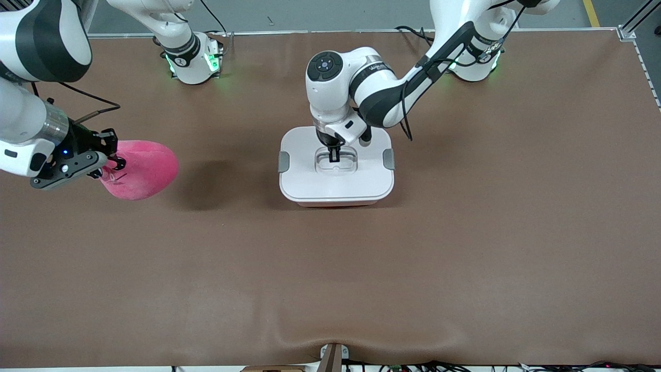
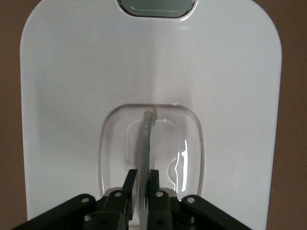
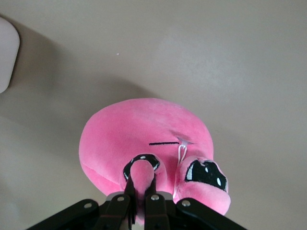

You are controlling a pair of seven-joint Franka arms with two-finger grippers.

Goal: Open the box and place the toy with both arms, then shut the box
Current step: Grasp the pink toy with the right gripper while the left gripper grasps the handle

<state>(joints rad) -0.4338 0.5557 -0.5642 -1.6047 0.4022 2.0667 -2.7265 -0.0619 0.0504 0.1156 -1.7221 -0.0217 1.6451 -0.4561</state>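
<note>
while the right claw (image 1: 111,164) grips the toy (image 1: 144,169), the left claw (image 1: 334,155) pinches the box (image 1: 335,183) handle (image 2: 145,139).

I'm looking straight down the left arm's black two-finger tool (image 2: 142,184) onto the smooth white rounded-rectangular plastic lid (image 2: 72,96) of the box. My fingers (image 2: 128,184) are pinched in on the thin clear handle strip (image 2: 145,143), one on each side, inside the recessed oval pocket (image 2: 187,143). A grey clip (image 2: 157,6) sits at the lid's edge. Brown tabletop (image 2: 9,120) shows past the lid's long sides.
</note>
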